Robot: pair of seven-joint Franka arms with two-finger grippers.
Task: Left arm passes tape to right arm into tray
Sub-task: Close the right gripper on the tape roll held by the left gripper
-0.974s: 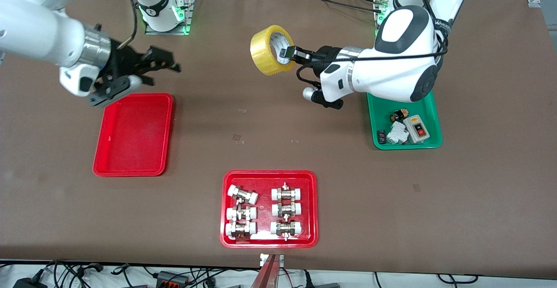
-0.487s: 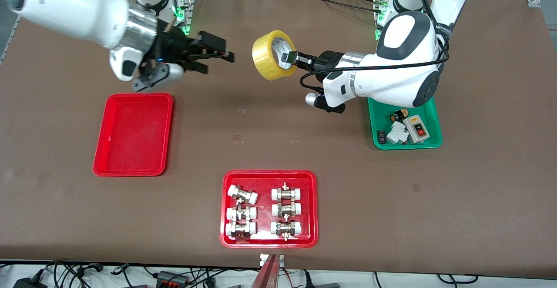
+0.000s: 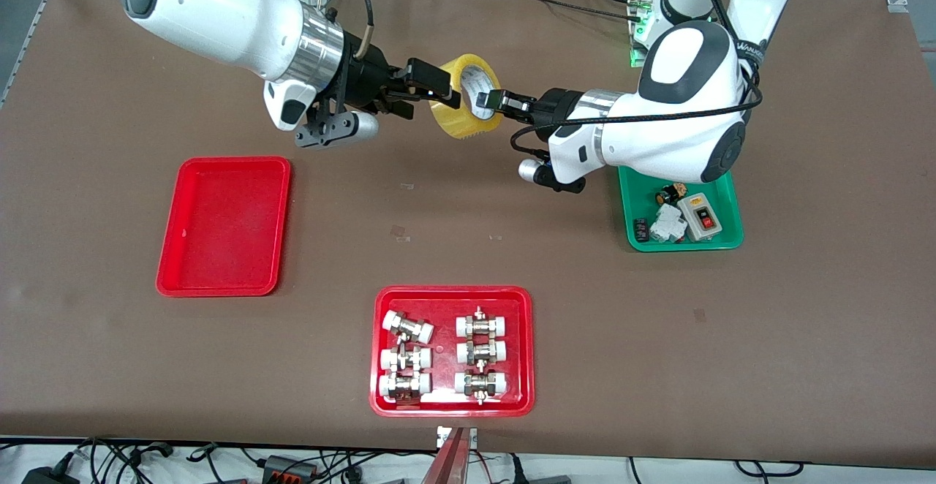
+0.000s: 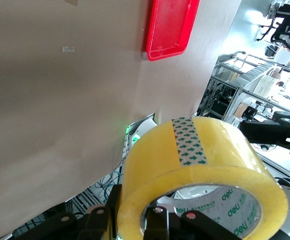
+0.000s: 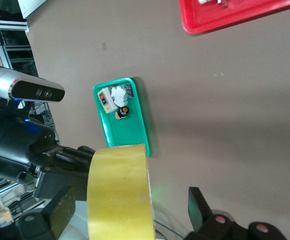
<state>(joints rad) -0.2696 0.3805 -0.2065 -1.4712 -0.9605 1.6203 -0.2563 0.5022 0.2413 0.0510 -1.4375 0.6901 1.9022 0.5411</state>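
The tape [image 3: 468, 122] is held in the air over the table's middle, toward the robots' bases. My left gripper [image 3: 488, 100] is shut on its wall, one finger inside the core and one outside, as the left wrist view shows [image 4: 135, 215] with the tape [image 4: 200, 165]. My right gripper [image 3: 430, 93] is open at the roll's other edge. In the right wrist view the tape [image 5: 120, 190] stands between that gripper's [image 5: 130, 212] spread fingers [image 5: 60, 212], and no touch shows. The plain red tray [image 3: 223, 228] lies empty toward the right arm's end.
A red tray of metal fittings [image 3: 453, 294] sits nearer the front camera. A green tray [image 3: 629, 206] with small electrical parts lies under the left arm's elbow. Cables and mounts line the table's edge by the bases.
My right arm swung from over the plain red tray's end to the tape, and its open fingers now straddle the roll. My left gripper with the tape shifted only slightly.
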